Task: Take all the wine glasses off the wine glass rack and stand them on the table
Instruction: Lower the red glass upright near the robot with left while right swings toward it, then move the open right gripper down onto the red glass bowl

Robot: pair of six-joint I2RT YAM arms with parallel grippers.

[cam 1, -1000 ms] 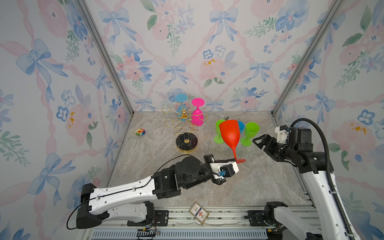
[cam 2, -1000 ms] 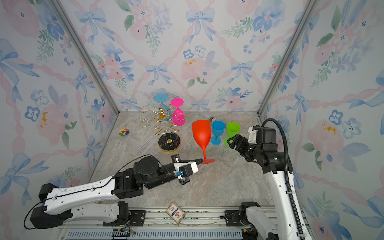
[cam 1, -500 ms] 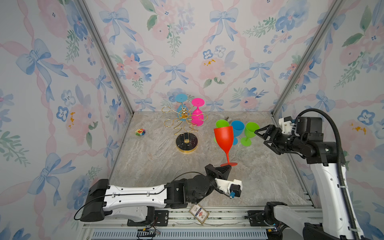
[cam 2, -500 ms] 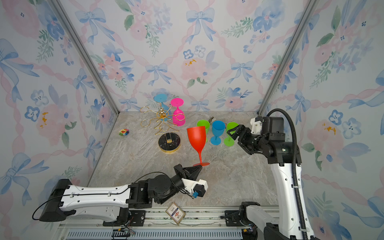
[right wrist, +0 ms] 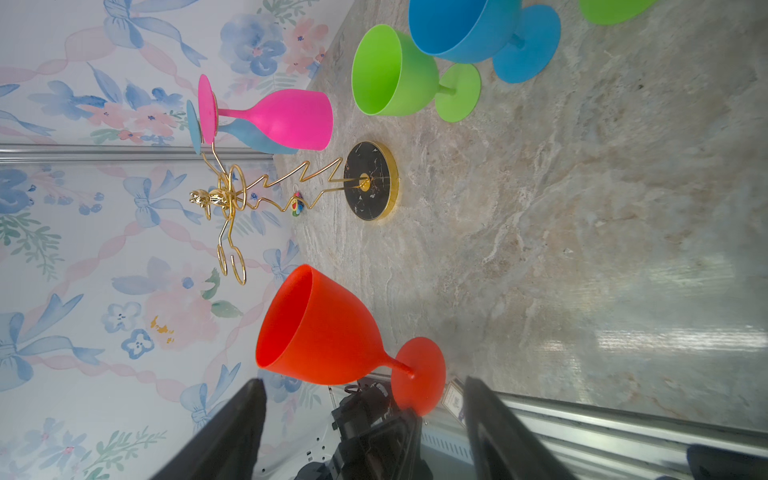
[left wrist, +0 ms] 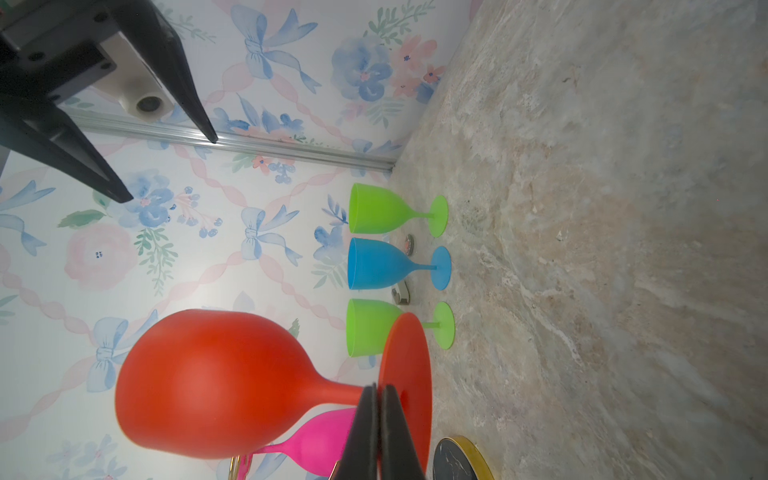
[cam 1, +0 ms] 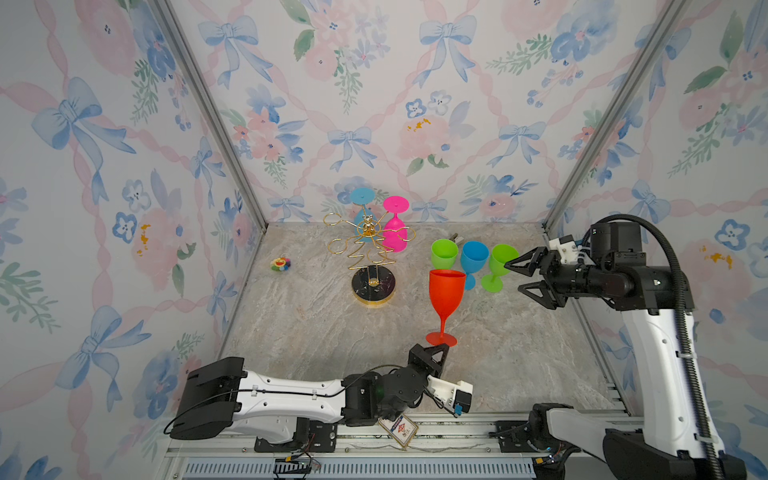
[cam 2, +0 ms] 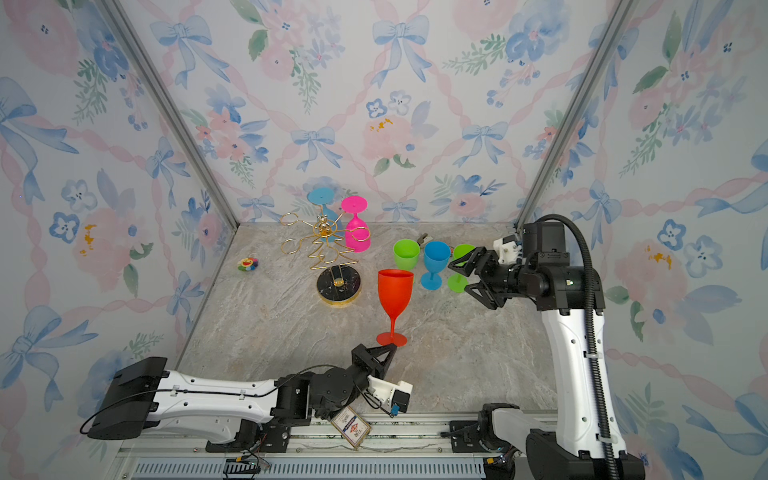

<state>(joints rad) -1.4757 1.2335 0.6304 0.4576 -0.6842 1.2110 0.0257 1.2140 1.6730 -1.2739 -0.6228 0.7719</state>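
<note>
A red wine glass (cam 1: 445,291) is held upright above the marble-patterned table (cam 1: 311,324), at the tips of the left gripper (cam 1: 439,348), whose jaws are pressed together on its foot. A second ago the same glass hung tilted above the table with that gripper at its foot. Since then it has been lowered and turned upright, and the left arm has sunk low and drawn back toward the near rail, with the closed tips still on the foot's rim. They still hold it: in the left wrist view the shut fingers (left wrist: 365,432) grip the red foot. Across the red glass from the left gripper, the right gripper (cam 1: 513,276) hovers with its jaws spread wide and empty. A green glass (cam 1: 500,257) stands right at its tips, with a blue glass (cam 1: 473,257) and a second green glass (cam 1: 444,253) in a row beyond. The wine glass rack (cam 1: 372,286) stands well apart from both grippers, farther back, and a pink glass (cam 1: 395,235) and a light-blue glass (cam 1: 362,195) hang upside down from its loops. The red glass is clear of the rack but still in the left gripper's hold, so it has yet to be released. With two glasses left hanging, any further clearing would likely begin with the pink one, the nearer to the open right gripper.
</note>
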